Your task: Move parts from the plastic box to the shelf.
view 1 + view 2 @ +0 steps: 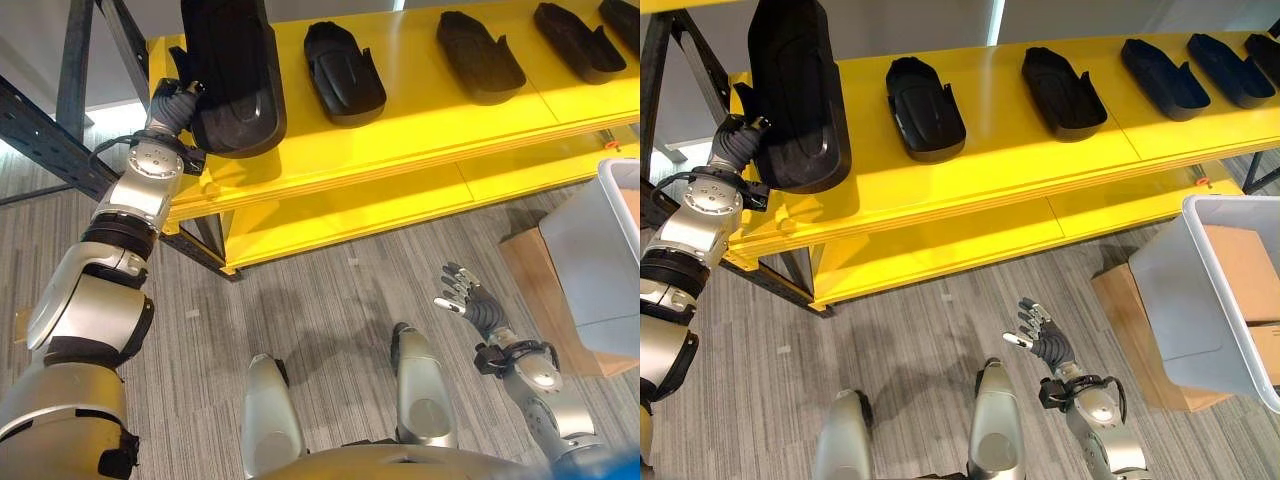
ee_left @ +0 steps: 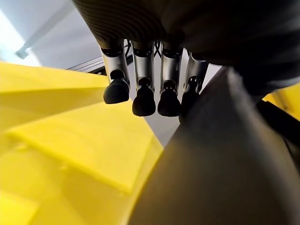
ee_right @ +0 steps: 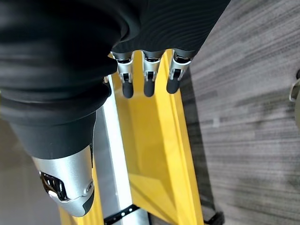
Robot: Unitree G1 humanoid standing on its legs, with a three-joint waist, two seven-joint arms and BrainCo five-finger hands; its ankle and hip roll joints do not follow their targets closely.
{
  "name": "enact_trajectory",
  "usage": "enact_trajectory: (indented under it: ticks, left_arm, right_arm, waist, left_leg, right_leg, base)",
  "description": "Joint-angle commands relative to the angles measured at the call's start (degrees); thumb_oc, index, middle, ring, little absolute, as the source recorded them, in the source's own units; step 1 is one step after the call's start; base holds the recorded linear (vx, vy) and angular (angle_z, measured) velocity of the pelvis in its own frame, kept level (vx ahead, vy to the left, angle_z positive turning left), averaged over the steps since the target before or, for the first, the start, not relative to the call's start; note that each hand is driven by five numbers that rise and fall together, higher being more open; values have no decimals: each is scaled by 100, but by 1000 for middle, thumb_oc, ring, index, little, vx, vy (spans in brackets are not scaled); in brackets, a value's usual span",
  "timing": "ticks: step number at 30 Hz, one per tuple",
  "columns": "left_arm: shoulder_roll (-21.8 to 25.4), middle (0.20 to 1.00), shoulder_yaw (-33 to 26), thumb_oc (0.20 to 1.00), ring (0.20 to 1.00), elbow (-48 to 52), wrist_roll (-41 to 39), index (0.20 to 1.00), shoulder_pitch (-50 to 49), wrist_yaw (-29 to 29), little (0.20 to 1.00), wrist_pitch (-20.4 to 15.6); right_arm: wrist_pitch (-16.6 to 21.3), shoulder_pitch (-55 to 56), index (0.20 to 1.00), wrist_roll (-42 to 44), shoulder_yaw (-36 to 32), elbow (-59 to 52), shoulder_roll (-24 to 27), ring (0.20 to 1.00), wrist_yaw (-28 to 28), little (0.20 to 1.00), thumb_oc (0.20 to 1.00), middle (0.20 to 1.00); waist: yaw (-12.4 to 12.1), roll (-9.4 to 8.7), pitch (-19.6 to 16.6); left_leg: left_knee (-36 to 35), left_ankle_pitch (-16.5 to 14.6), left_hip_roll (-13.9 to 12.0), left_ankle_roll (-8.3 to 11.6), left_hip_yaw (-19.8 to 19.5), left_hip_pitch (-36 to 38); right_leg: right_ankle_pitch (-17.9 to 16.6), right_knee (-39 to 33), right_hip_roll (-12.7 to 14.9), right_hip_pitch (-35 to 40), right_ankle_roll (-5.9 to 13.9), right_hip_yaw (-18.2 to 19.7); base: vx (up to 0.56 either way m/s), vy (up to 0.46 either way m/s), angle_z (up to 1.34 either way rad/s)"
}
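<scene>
My left hand [image 1: 178, 104] is raised at the left end of the yellow shelf [image 1: 420, 125], shut on a large black moulded part [image 1: 235, 80]. The part hangs upright just over the shelf's top board. In the left wrist view the fingers [image 2: 143, 93] curl beside the dark part [image 2: 225, 159]. Several more black parts [image 1: 925, 108] [image 1: 1063, 92] [image 1: 1163, 78] lie in a row along the shelf. The pale plastic box [image 1: 1200, 290] stands at the right. My right hand [image 1: 1040, 338] hangs low over the floor, open and holding nothing, with its fingers [image 3: 147, 77] straight.
The plastic box rests on a cardboard box [image 1: 535, 290] on the striped grey floor. A lower yellow board [image 1: 350, 215] runs under the top one. A dark steel frame [image 1: 60, 140] slants at the shelf's left end.
</scene>
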State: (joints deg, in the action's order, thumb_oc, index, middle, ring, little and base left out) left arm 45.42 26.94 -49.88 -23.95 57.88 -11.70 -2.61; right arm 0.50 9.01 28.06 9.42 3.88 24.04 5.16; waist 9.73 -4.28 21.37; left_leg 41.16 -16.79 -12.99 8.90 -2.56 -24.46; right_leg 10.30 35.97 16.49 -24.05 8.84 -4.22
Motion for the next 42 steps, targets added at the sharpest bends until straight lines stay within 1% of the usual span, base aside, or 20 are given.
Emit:
enact_trajectory:
  ticks: [1,3,4,7,9,15,18,28,42]
  left_arm:
    - [306,200,-309,200,200,-80,-46,200,456,-252,200,-251]
    - [330,200,-396,200,200,-213,-62,200,417,-280,200,-227]
    - [324,200,-459,200,200,-326,-133,200,382,-292,200,-203]
    - [370,200,-454,200,200,-393,-36,200,396,-292,200,-176]
    - [472,200,-465,200,200,-426,175,200,384,-307,200,-135]
    - [621,200,-444,200,200,-501,331,200,448,-288,200,-91]
    - [783,200,-338,200,200,-499,553,200,536,-274,200,-55]
    - [1056,200,96,200,200,-657,1117,200,954,-252,200,20]
    - [1292,200,434,200,200,-923,1451,200,1346,-248,200,48]
  right_arm:
    - [299,-11,1000,216,-119,-22,170,1000,-86,1000,1000,1000]
    - [309,-53,1000,204,-108,3,179,1000,-109,1000,1000,1000]
    - [319,-74,1000,210,-77,-7,173,1000,-134,1000,1000,1000]
    - [329,-95,1000,223,-85,13,170,1000,-153,1000,1000,1000]
    - [345,-124,1000,224,-92,12,165,1000,-147,1000,1000,1000]
    - [356,-169,1000,188,-93,8,190,1000,-143,1000,1000,1000]
    - [372,-157,1000,236,-102,-2,197,1000,-122,1000,1000,1000]
    - [399,-149,1000,351,-209,-25,231,1000,-103,1000,1000,1000]
    - [413,-71,1000,490,-306,-47,308,1000,-27,1000,1000,1000]
  waist:
    - [9,18,-307]
    - [-7,-6,-264]
    - [-38,-30,-213]
    - [-49,-52,-174]
    - [-75,-76,-149]
    - [-88,-76,-93]
    - [-80,-65,-50]
    - [-10,-58,63]
    - [65,-76,104]
  left_leg:
    - [-433,238,131,-353,-237,-10]
    - [-411,232,142,-372,-240,-73]
    - [-316,53,133,-361,-250,-53]
    - [-299,53,155,-375,-264,-115]
    - [-297,45,163,-390,-271,-186]
    - [-266,22,183,-415,-269,-257]
    - [-238,12,192,-434,-245,-344]
    - [-110,-10,203,-483,-185,-625]
    - [89,-120,201,-576,-19,-918]
  right_leg:
    - [639,10,144,579,-183,6]
    - [637,-5,148,552,-188,-12]
    - [767,41,141,602,-161,-3]
    - [770,39,158,578,-166,-16]
    - [752,9,154,550,-160,-24]
    - [736,-25,159,521,-160,-35]
    - [710,-83,170,466,-149,-28]
    - [581,-156,164,206,-127,40]
    - [404,-290,139,-89,-54,174]
  base:
    - [6,7,6]
    - [48,11,8]
    - [96,15,11]
    - [33,9,5]
    - [0,0,0]
    - [0,0,0]
    - [5,39,2]
    - [-2,13,0]
    - [0,31,-7]
